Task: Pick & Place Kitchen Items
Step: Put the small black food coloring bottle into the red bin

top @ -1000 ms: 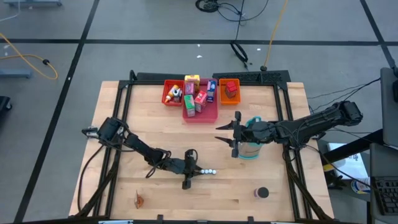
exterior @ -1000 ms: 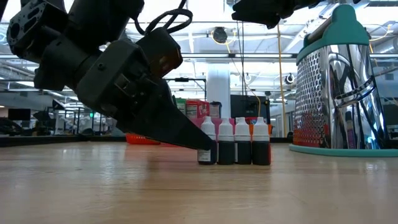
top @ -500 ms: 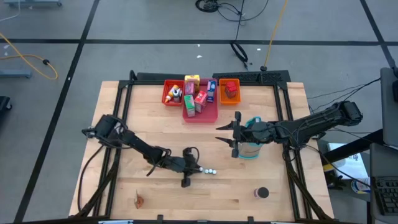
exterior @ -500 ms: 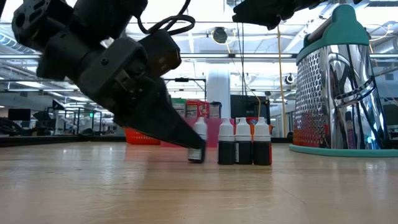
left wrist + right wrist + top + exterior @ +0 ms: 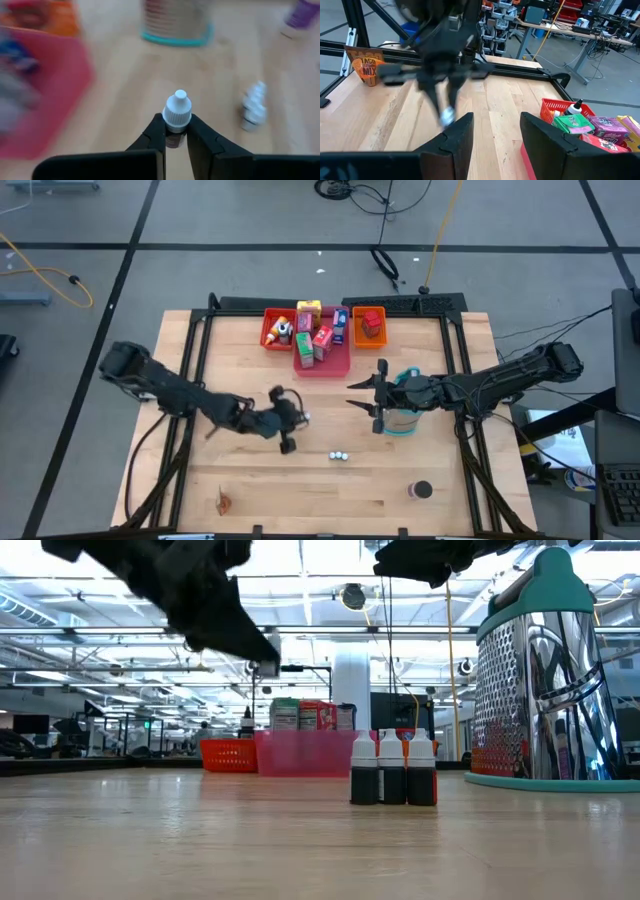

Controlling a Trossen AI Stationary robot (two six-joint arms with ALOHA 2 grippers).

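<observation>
My left gripper (image 5: 297, 419) hangs above the table's middle, shut on a tiny white-capped bottle (image 5: 177, 107), which also shows in the low view (image 5: 265, 664). Three like bottles (image 5: 340, 455) stand in a row on the wood (image 5: 393, 770). Boxes fill the pink tray, between the red tray and orange tray (image 5: 369, 326) at the far edge. A dark round can (image 5: 421, 491) sits near the near right corner. My right gripper (image 5: 366, 396) waits open in the air beside the teal-and-steel grater (image 5: 405, 418). My left gripper pinches the tiny bottle's dark body (image 5: 175, 138) just below the white cap, between its two fingertips (image 5: 158, 131). The cap sticks out past the fingertips. The bottle is lifted clear of the table.
A taco mix packet (image 5: 225, 501) lies by the near left edge. The tall steel grater (image 5: 545, 680) stands right of the bottle row. Bare wood lies between the bottles and the trays. Black frame rails run along the table's edges.
My left gripper, shut on the end bottle of a row of several, has risen and drawn back toward the table's left and far side. That bottle has gone from standing on the wood to lifted clear. The other three bottles stay standing where they were.
</observation>
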